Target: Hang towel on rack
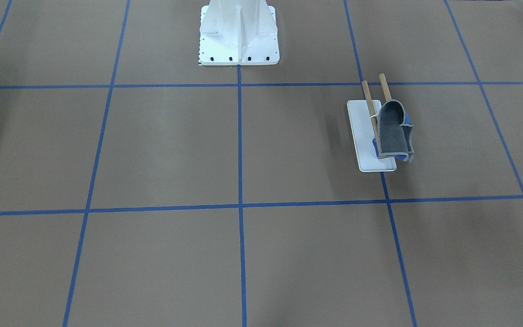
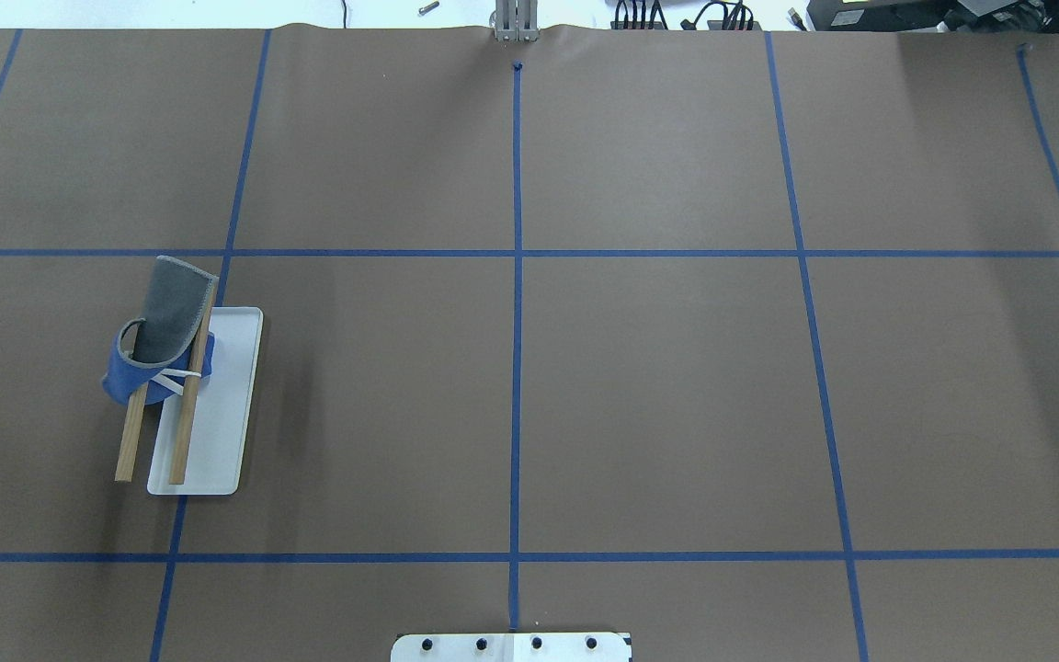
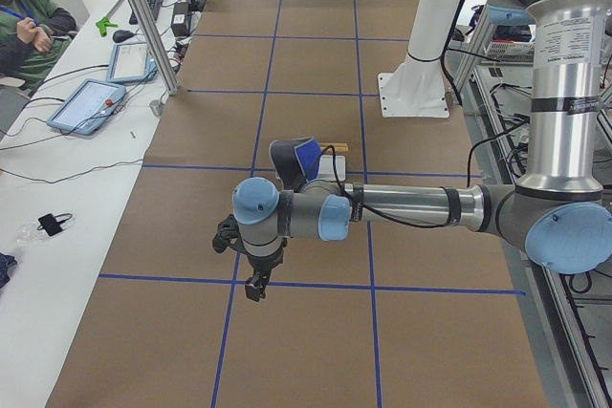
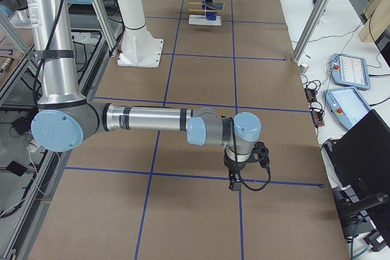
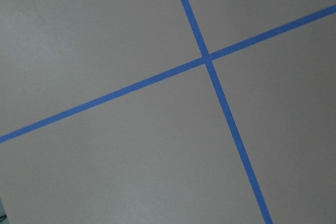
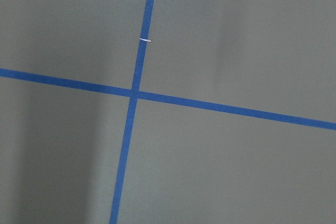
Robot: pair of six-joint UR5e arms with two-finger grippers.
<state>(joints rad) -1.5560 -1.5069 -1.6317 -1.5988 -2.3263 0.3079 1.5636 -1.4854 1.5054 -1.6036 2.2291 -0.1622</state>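
Note:
The towel hangs folded over the two brown dowels of the rack, grey side out with blue showing at its edges. In the overhead view the towel drapes the dowels' far end, above the rack's white base. My left gripper shows only in the exterior left view, pointing down over the table, nearer the camera than the towel. My right gripper shows only in the exterior right view, far from the rack. I cannot tell whether either is open or shut.
The white bolted pedestal stands at the robot's side of the table, mid-width. Blue tape lines grid the brown table cover. An operator sits at a side bench with tablets. Both wrist views show only tape crossings.

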